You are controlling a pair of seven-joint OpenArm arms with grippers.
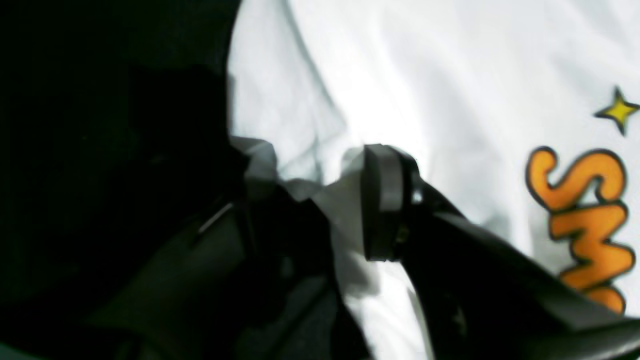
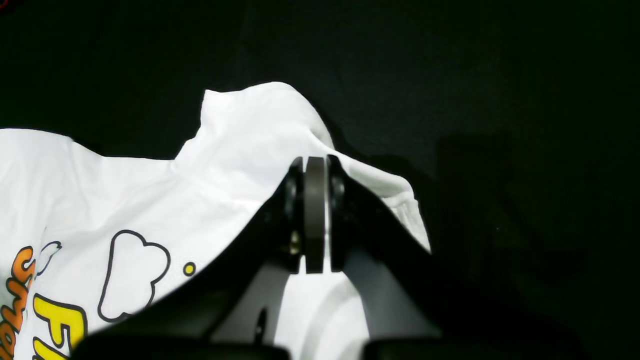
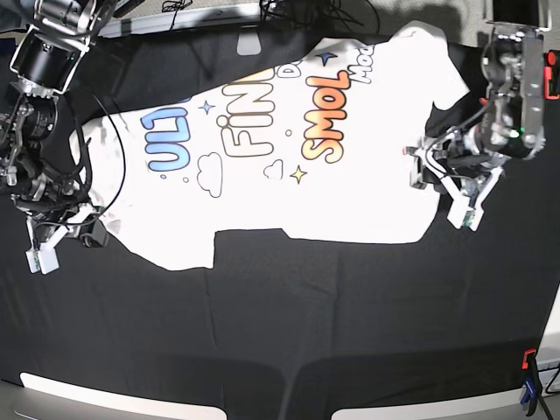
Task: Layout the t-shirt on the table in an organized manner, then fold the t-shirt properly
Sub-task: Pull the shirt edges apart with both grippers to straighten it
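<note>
The shirt [image 3: 289,166] lies print-up across the upper middle of the base view on the black table [image 3: 289,332]. Its lettering reads sideways: a blue "UL" at the left, a white-and-yellow "FiND" in the middle, an orange "SMOL" to the right, and a small dark word beyond that I cannot read. The right wrist view shows a cloud outline, a yellow dot and part of a yellow "F"; the left wrist view shows an orange "SM" and a yellow star. The right gripper [image 2: 315,215], at the left edge of the base view, is shut and empty above the shirt's edge, its pads pressed together with white cloth below them. The left gripper [image 1: 320,220], at the base view's right, sits at the shirt's right edge with a strip of cloth between its fingers [image 1: 382,200], not grasping it.
</note>
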